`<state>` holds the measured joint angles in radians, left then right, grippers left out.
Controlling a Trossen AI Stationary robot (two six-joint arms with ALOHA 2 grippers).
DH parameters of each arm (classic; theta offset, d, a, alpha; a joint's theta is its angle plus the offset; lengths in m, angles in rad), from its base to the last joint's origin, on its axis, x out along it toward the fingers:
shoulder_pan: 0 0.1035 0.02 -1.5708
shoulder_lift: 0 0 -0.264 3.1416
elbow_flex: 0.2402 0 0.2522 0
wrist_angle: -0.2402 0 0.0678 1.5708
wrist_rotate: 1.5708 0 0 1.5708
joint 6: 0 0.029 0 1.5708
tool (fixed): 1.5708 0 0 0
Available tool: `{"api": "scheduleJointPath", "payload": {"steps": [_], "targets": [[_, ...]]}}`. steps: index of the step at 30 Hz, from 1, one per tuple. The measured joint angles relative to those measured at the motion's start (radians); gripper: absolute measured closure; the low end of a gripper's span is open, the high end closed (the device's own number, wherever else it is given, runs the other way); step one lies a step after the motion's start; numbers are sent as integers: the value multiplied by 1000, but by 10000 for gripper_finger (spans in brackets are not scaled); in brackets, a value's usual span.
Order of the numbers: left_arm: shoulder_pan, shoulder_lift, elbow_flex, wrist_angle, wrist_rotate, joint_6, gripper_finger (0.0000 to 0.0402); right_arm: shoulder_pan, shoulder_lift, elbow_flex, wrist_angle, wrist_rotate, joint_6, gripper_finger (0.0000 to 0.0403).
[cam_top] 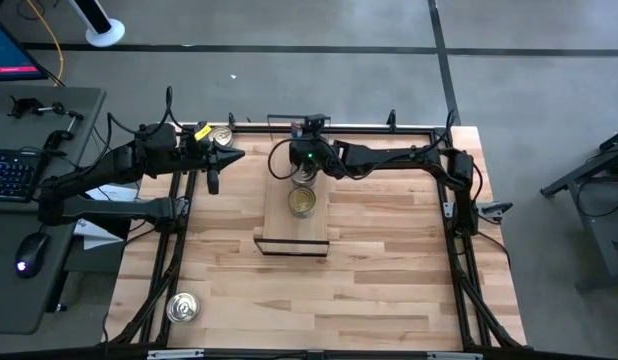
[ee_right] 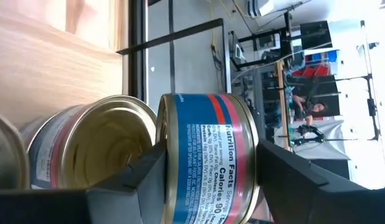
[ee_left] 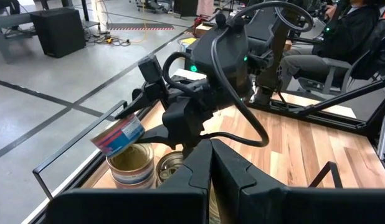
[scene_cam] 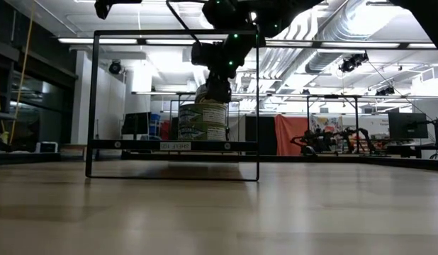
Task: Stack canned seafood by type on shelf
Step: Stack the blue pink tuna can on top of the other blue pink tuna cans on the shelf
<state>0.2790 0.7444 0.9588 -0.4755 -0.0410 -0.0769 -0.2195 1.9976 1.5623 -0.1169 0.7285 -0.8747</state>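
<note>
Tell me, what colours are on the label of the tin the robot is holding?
Blue, red and pink bands on the tin, with white print; clearest in the right wrist view.

Overhead and table-level views, both wrist cameras close on shelf (cam_top: 294,215).

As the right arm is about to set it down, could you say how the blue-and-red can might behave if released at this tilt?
The blue-and-red can, tilted between the right gripper fingers, would probably tip or slide off the can below. Its round wall suggests it could roll. It looks rigid, so squeezing shouldn't dent it.
</note>
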Motion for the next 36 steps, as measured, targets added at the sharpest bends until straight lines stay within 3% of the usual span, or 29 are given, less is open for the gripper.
{"api": "scheduleJointPath", "payload": {"steps": [18,32,36], "targets": [[0,0,0,0,0,1,401,4,-3,0,-132,-44,8,150],[0,0,0,-29,0,1,402,8,-31,18,-253,-96,194,120],[0,0,0,-39,0,1,401,10,-31,60,-293,-169,237,118]]}}
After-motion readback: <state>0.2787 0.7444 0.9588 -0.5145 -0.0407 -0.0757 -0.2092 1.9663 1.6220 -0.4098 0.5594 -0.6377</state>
